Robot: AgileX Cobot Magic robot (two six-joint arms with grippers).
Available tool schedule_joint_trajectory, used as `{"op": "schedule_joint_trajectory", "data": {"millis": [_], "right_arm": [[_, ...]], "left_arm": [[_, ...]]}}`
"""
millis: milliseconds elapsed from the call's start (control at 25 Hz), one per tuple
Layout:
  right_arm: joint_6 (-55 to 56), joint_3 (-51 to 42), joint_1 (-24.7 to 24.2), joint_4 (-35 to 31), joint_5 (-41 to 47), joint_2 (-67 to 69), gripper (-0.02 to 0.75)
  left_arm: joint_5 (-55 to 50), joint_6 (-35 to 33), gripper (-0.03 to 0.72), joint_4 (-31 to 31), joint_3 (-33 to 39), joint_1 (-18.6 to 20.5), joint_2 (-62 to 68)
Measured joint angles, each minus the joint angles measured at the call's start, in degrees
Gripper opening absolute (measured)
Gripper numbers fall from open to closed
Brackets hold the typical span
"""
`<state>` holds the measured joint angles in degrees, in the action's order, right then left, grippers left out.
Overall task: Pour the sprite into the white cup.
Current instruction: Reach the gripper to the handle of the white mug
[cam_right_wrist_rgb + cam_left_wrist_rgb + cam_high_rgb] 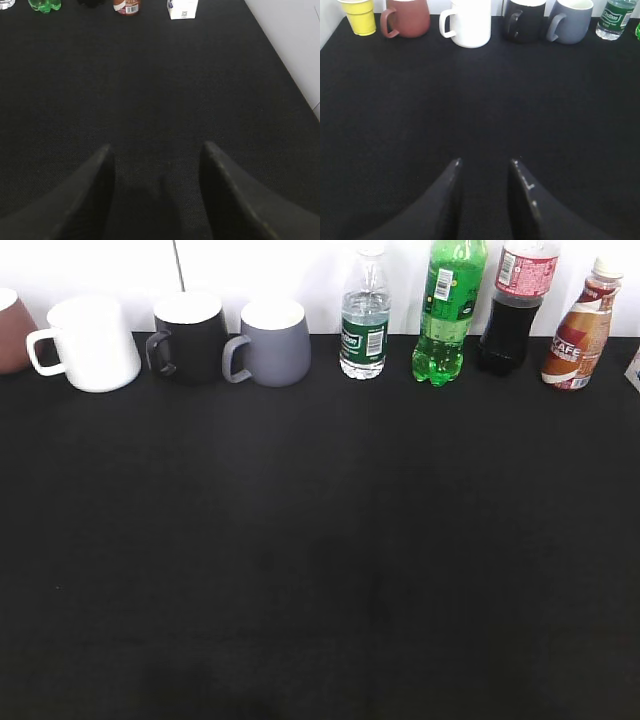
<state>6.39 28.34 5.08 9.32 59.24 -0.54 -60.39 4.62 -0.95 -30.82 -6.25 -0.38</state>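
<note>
The sprite point(446, 315) is a tall green bottle standing at the back of the black table, right of centre; its base shows in the right wrist view point(45, 5). The white cup point(92, 343) stands upright at the back left, handle to the left, and also shows in the left wrist view point(468, 22). My left gripper point(485, 162) is open and empty over bare black cloth, well short of the cups. My right gripper point(157, 147) is open and empty over bare cloth, far from the bottles. Neither gripper shows in the exterior view.
A black mug point(188, 336), grey mug point(270, 342) and brown mug point(10, 330) share the back row with a clear water bottle point(364, 320), dark cola bottle point(512, 315) and coffee bottle point(580, 335). A yellow cup point(360, 16) and white carton point(182, 8) stand at the ends.
</note>
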Motion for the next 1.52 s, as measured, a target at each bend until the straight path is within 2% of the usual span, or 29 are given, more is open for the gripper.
{"op": "schedule_joint_trajectory", "data": {"millis": [1400, 1440, 1480, 1520], "right_arm": [[0.0, 0.0, 0.0, 0.0, 0.0, 0.0, 0.409], [0.0, 0.0, 0.0, 0.0, 0.0, 0.0, 0.409], [0.0, 0.0, 0.0, 0.0, 0.0, 0.0, 0.409], [0.0, 0.0, 0.0, 0.0, 0.0, 0.0, 0.409]], "left_arm": [[0.0, 0.0, 0.239, 0.0, 0.0, 0.0, 0.0], [0.0, 0.0, 0.251, 0.0, 0.0, 0.0, 0.0], [0.0, 0.0, 0.305, 0.0, 0.0, 0.0, 0.0], [0.0, 0.0, 0.404, 0.0, 0.0, 0.0, 0.0]]}}
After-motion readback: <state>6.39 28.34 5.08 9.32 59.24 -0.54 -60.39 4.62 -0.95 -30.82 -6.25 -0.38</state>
